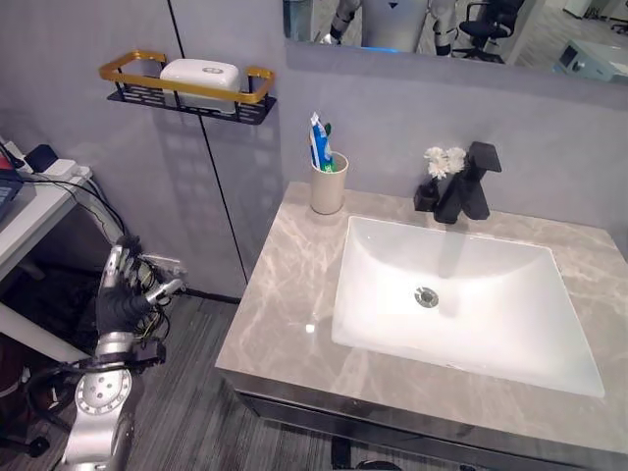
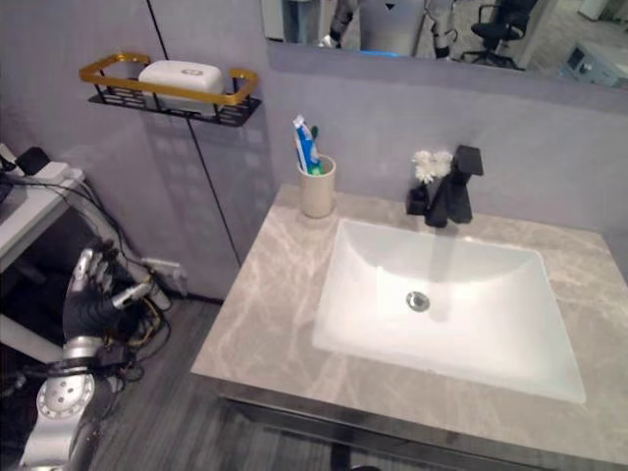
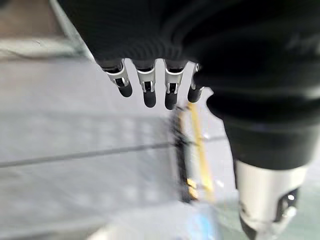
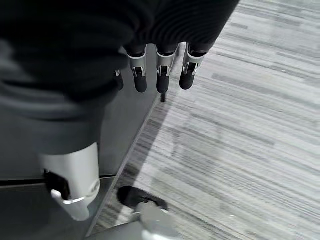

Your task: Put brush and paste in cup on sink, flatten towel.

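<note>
Marble counter [image 1: 294, 294] around a white sink [image 1: 461, 285]: the cup [image 1: 329, 183] stands at its back corner with brush [image 1: 327, 137] and paste [image 1: 318, 142] already upright inside, well beyond the left hand's fingers. White lidded box lies on the wall shelf [image 1: 186, 93]. Left hand [image 1: 123, 289] is raised, fingers apart, empty. Right hand [image 4: 150, 65] hangs over floor, fingers relaxed, empty.

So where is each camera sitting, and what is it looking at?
Left eye view: on the head, looking down at the grey marble counter with its white basin; left hand raised beside it.
Right eye view: the same scene from slightly aside, sharing the beige cup and black tap.
Left wrist view: along the left hand's relaxed fingers towards the gold-edged shelf.
Right wrist view: along the right hand down at the grey striped floor.
</note>
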